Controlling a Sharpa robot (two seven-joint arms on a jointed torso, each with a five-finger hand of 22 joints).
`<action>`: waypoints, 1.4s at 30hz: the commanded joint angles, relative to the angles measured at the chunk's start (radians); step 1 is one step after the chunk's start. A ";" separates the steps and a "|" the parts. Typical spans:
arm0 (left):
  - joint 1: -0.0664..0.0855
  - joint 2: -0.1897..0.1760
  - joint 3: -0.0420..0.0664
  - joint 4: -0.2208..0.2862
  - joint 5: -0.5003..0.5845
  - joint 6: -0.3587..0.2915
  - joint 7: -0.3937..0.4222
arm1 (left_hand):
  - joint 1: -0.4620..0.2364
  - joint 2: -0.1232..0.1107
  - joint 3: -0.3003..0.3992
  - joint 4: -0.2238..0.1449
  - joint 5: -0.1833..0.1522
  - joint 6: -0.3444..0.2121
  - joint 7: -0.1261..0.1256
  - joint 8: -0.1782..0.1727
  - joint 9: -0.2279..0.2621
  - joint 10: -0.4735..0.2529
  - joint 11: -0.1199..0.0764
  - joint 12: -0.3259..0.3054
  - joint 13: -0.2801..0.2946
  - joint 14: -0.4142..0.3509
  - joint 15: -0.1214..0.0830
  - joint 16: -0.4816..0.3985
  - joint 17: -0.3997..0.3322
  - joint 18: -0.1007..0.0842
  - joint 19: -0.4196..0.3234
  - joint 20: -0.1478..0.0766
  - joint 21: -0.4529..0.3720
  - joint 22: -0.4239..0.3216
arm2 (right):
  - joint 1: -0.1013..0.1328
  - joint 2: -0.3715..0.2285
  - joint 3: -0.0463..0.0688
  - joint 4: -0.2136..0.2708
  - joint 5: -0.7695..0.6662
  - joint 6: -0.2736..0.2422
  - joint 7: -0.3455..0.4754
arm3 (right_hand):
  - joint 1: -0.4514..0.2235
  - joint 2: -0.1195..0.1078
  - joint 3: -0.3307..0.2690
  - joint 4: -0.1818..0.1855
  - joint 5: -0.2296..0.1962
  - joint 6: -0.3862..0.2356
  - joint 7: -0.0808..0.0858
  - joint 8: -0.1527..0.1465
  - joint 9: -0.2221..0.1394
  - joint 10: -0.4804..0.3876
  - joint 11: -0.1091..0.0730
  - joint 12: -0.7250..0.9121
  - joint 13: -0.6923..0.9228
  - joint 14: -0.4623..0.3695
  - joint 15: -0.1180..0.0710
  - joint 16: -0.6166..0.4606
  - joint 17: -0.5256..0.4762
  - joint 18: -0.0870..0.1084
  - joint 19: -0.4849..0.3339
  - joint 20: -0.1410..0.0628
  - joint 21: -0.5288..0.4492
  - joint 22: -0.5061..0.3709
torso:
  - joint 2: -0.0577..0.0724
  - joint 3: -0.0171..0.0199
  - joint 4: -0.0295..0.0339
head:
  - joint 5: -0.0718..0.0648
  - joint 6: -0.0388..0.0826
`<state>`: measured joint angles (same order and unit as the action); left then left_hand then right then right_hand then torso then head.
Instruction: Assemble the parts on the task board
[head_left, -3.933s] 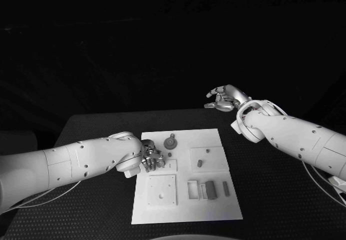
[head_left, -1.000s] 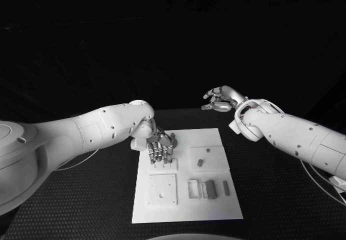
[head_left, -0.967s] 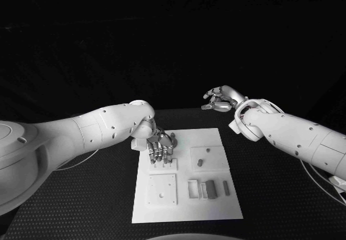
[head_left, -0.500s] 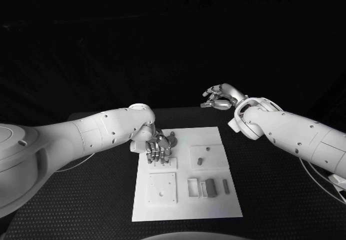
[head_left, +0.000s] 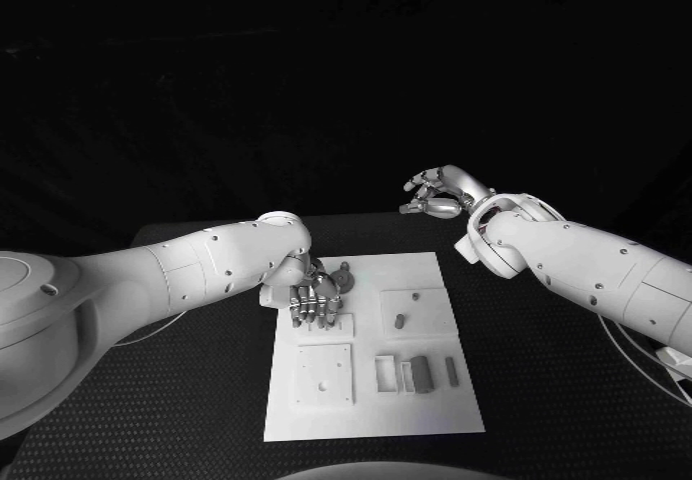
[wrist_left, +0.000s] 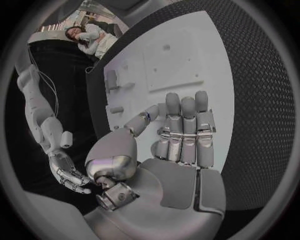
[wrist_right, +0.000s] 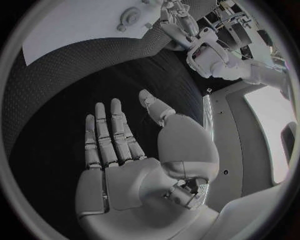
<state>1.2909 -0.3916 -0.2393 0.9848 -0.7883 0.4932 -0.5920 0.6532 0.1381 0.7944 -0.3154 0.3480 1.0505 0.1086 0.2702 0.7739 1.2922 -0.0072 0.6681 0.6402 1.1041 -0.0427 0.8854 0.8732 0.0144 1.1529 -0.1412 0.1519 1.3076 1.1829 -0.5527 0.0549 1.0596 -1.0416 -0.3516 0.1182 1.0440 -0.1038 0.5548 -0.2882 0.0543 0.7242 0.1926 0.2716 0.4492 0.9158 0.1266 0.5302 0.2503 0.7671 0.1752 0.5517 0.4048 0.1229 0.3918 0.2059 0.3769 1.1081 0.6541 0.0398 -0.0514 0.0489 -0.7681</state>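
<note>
White task board (head_left: 433, 405) in the middle of the black table (head_left: 562, 400), two square plates and about three small parts near its right edge. Left hand (head_left: 313, 297) flat over its far-left corner, fingers straight, grasping nothing. Right hand (head_left: 440, 195) past the far edge, spread, empty.

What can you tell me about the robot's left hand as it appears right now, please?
The left hand is silver and metallic-looking, on a white arm. It hangs over the far left part of the white task board, its fingers straight, close together and pointing down at the board. It holds nothing; whether the fingertips touch the board cannot be told.
</note>
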 joint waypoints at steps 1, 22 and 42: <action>-0.003 0.003 0.000 -0.004 -0.024 -0.004 0.001 | -0.002 0.004 0.025 0.022 0.000 0.078 -0.059 0.051 0.005 0.038 -0.047 0.008 0.002 0.006 -0.002 0.008 -0.002 0.000 0.007 -0.002 0.008 0.027 | 0.001 -0.001 0.000 0.003 0.002 0.002 0.013 | 0.012 0.000 -0.006 0.001 -0.004 -0.004 0.039 0.004 -0.002 -0.065 0.036 -0.004 -0.004 0.005 0.000 -0.007 0.001 -0.014 -0.008 0.001 -0.007 0.002 | 0.000 0.0001 0.0002 | -0.001 -0.001; -0.012 0.009 0.000 -0.023 -0.041 0.013 0.003 | -0.001 -0.001 0.026 0.022 0.010 0.087 -0.064 0.054 0.022 0.038 -0.052 0.037 0.007 0.008 -0.005 0.038 -0.016 0.001 0.010 -0.006 0.030 0.027 | 0.001 -0.002 0.000 0.009 0.002 0.002 0.014 | 0.015 0.000 -0.009 0.001 -0.004 -0.006 0.039 0.006 -0.004 -0.063 0.039 -0.015 -0.022 0.006 0.002 -0.025 0.005 -0.016 -0.010 0.002 -0.013 0.009 | 0.000 0.0006 0.0005 | 0.000 -0.007; -0.021 0.019 0.001 -0.033 -0.040 0.030 0.010 | -0.003 -0.001 0.025 0.022 0.019 0.091 -0.067 0.056 0.032 0.037 -0.055 0.053 0.008 0.006 -0.007 0.057 -0.025 0.002 0.009 -0.008 0.043 0.027 | 0.000 -0.002 0.000 0.011 0.002 0.004 0.014 | 0.017 -0.001 -0.011 0.001 -0.004 -0.007 0.039 0.007 -0.005 -0.061 0.040 -0.020 -0.030 0.006 0.003 -0.033 0.007 -0.016 -0.010 0.001 -0.016 0.013 | 0.000 0.0002 0.0001 | -0.002 -0.009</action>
<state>1.2726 -0.3758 -0.2383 0.9500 -0.8257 0.5099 -0.5897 0.6472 0.1312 0.7939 -0.3149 0.3629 1.0571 0.1080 0.2761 0.8049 1.2955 -0.0158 0.7176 0.6473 1.1080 -0.0464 0.9373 0.8491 0.0144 1.1599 -0.1444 0.1907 1.3079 1.1830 -0.5549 0.0548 1.0683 -1.0404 -0.3515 0.1200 1.0521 -0.1040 0.5493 -0.2882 0.0543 0.7236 0.1918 0.2730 0.4451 0.8525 0.1591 0.5145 0.2215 0.7669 0.1750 0.5250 0.4112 0.1231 0.3875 0.2074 0.3658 1.1195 0.6538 0.0400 -0.0512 0.0469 -0.7770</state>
